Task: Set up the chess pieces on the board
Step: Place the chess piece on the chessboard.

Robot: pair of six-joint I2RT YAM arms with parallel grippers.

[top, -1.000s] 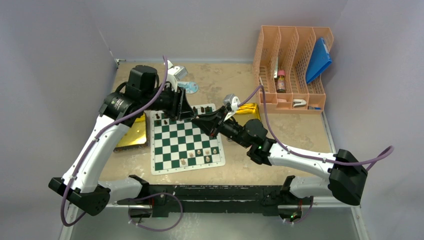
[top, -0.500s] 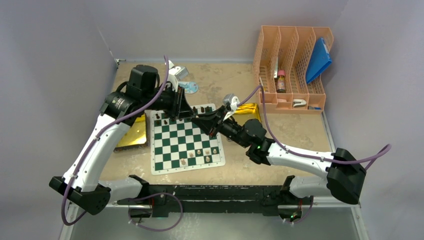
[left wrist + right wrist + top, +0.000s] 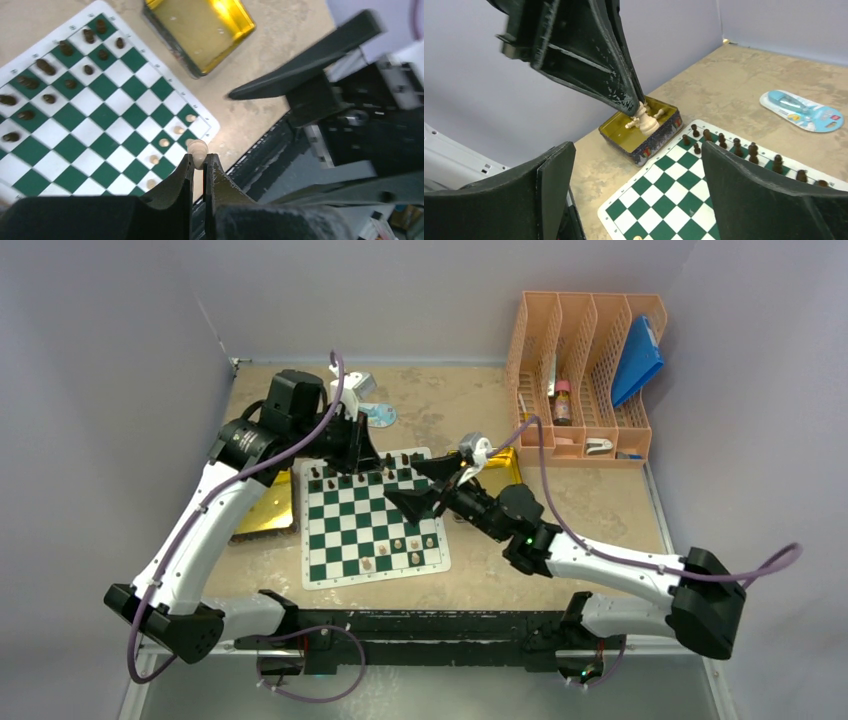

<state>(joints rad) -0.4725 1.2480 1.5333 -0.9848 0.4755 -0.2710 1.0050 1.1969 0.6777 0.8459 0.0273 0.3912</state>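
Here, left gripper (image 3: pixel 199 159) clamped on cream piece (image 3: pixel 198 148), pinched at very fingertips, above board (image 3: pixel 116 125); right gripper (image 3: pixel 638 148) spread wide, holding nothing, piece ahead of it.

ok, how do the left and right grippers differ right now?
Left gripper is shut on a cream chess piece; right gripper is open wide and holds nothing. Left gripper points steeply down at the board; right gripper points more level, across it toward the left gripper. Both are black two-finger grippers over the board's far side.
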